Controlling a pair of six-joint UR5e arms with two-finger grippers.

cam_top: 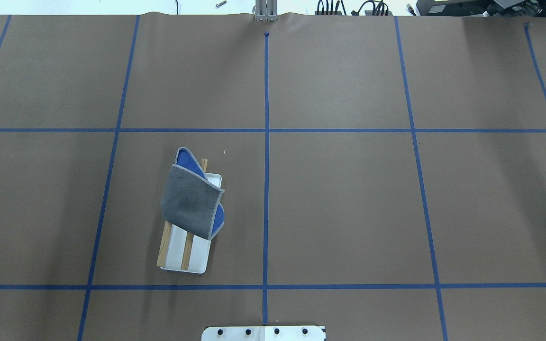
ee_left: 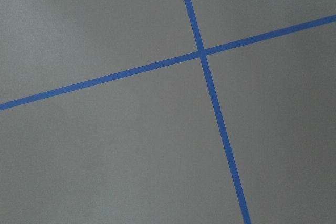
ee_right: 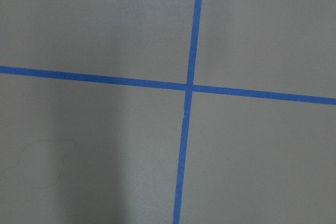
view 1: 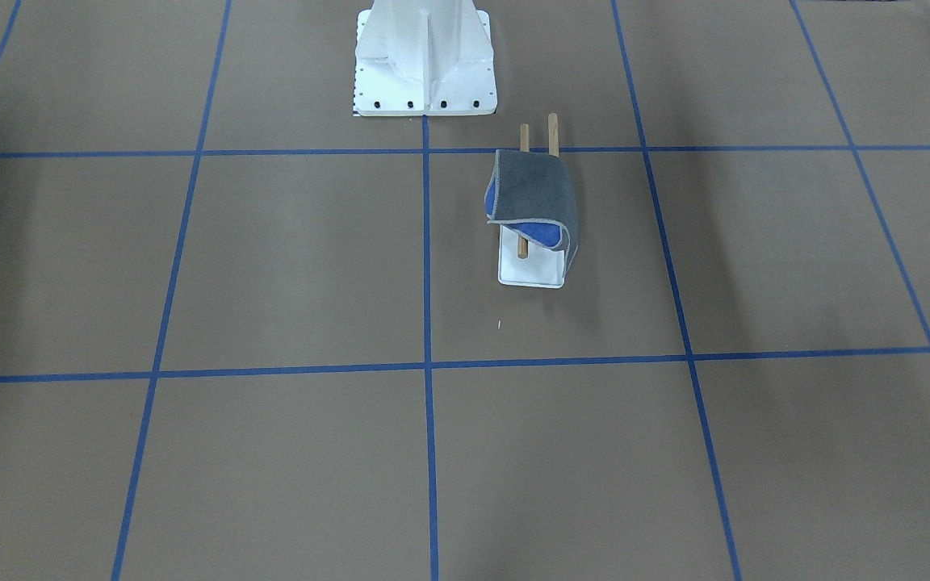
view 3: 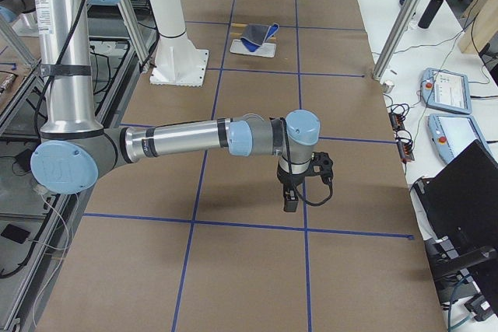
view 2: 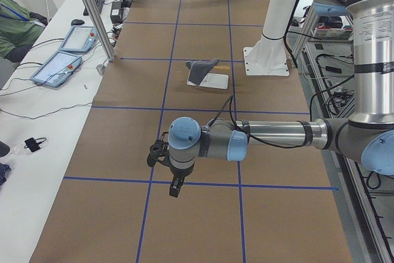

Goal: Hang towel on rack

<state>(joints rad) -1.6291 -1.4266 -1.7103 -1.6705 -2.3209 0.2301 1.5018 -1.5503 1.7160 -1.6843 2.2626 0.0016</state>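
The towel (cam_top: 191, 199), dark grey outside with blue showing at its folds, lies draped over both wooden rods of the rack (cam_top: 184, 259), covering their far half. It also shows in the front view (view 1: 534, 198) over the rack's white base (view 1: 529, 273). My left gripper (view 2: 175, 186) shows only in the left side view, far from the rack; I cannot tell whether it is open or shut. My right gripper (view 3: 290, 201) shows only in the right side view, also far from the rack; its state is unclear too. Neither touches the towel.
The white metal pedestal (view 1: 425, 60) with black bolt holes stands at the robot side of the table, close to the rack. Blue tape lines grid the brown table (cam_top: 349, 199). Both wrist views show only table and tape crossings.
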